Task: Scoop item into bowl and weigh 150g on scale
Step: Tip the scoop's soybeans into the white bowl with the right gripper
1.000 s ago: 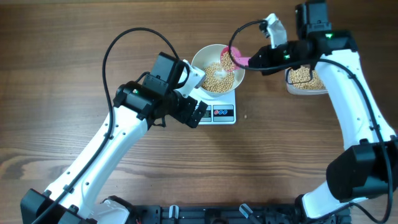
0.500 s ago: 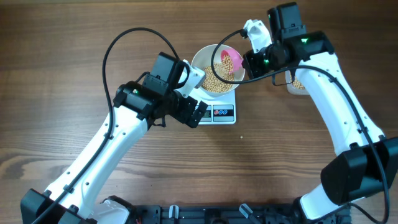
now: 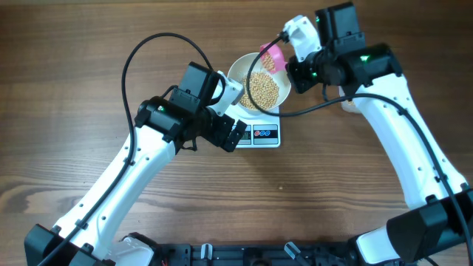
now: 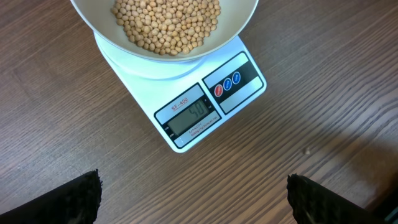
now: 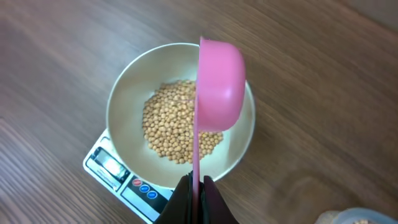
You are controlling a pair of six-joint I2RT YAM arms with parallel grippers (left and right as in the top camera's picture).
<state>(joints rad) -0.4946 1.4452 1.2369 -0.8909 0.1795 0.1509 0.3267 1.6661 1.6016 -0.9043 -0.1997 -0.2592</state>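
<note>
While the pink plastic scoop (image 5: 219, 84) is tipped above them, small round tan beans (image 5: 177, 127) lie in the round white bowl (image 5: 112, 112) on the square white digital scale (image 4: 186, 118).
The scoop's handle is pinched by the right end effector (image 5: 196, 186); the left end effector (image 4: 193, 199) is spread before the scale. Loose and light, the beans are judged apt to roll; bare desk (image 3: 74, 74) is seen around the scale.

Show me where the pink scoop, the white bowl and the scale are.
pink scoop (image 5: 219, 87), right wrist view, outside of its cup.
white bowl (image 5: 127, 118), right wrist view, bare inner wall.
scale (image 4: 194, 115), left wrist view, its grey display.
</note>
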